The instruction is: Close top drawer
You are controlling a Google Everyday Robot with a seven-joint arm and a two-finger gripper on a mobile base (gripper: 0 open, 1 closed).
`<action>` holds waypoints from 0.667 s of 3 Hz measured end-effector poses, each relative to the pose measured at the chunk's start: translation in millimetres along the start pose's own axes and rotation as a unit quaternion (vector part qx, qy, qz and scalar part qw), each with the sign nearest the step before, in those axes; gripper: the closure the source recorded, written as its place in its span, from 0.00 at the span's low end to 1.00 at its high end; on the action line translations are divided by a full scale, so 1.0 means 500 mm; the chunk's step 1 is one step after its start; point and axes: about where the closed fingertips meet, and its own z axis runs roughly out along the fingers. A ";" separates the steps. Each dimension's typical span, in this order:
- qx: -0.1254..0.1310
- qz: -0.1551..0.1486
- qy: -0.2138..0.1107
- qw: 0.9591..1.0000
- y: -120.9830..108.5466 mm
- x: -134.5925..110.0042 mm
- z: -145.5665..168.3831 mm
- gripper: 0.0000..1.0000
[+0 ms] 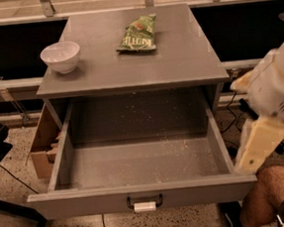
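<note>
The tool (251, 161) hung at the end of the white arm, just beside the outer face of the top drawer (90, 203)'s nearer side wall and close to its front corner, not clearly touching it; whether the tool was spread or pressed together could not be told. The drawer stood pulled far out from under the worktop (192, 61), empty but for pale crumbs on its floor. It looked stiff and boxy, unlikely to flex or dent, light while empty yet wide enough to skew on its runners if pushed at 1 corner. The flat front panel seemed the sensible place to press, near its middle, just above the small black handle (144, 201) with its white tape strip (144, 207), which lay well across from the tool. No grip seemed needed; a flat push would do, though the smooth grey face might let the tool slide. A white bowl (60, 56) and a green chip bag (137, 34) sat on the worktop well beyond the tool, and a hard slam could jolt them
</note>
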 end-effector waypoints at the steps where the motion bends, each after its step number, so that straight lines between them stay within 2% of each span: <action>1: -0.019 0.007 0.003 1.000 0.086 0.032 0.093 0.00; 2: -0.062 0.028 0.027 0.997 0.193 0.096 0.197 0.18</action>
